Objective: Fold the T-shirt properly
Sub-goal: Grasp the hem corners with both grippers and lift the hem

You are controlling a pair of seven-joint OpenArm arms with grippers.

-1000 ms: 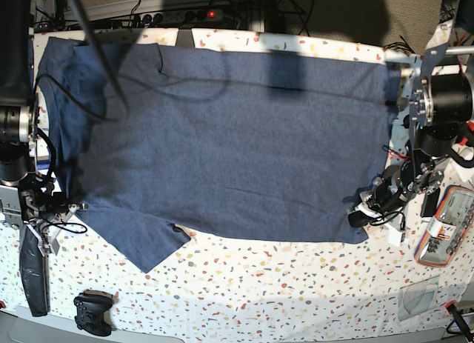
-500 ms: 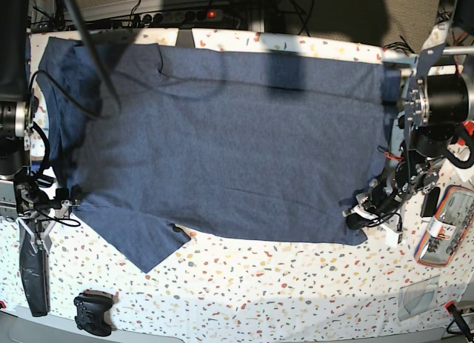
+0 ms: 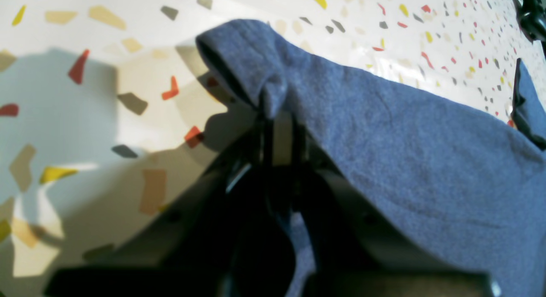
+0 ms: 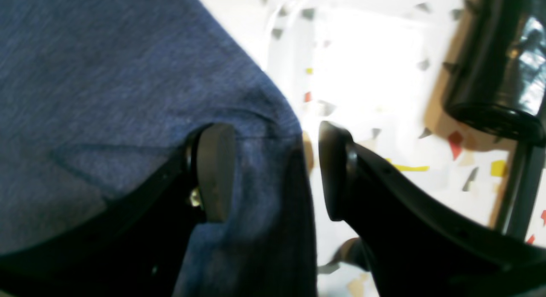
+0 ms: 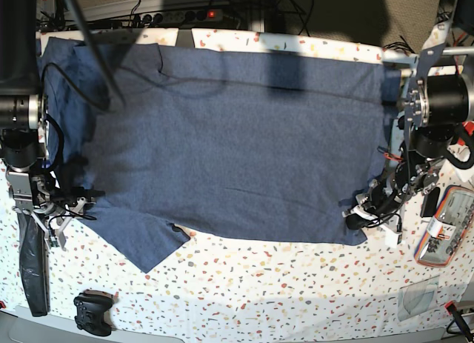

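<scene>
Both arms are black with silvery metal joints. The left arm has a fat drum-shaped motor housing ringed in bright metal, with red and black wires at six o'clock. The right arm trails looping black cables. The right claw has glossy black curved fingers, one flat-padded with a small brass screw.

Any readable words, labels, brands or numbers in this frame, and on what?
None can be read.
T-shirt: plain side showing, no lettering visible.
Packet at the table edge beside the left gripper: has printing, too small and blurred to read.
</scene>
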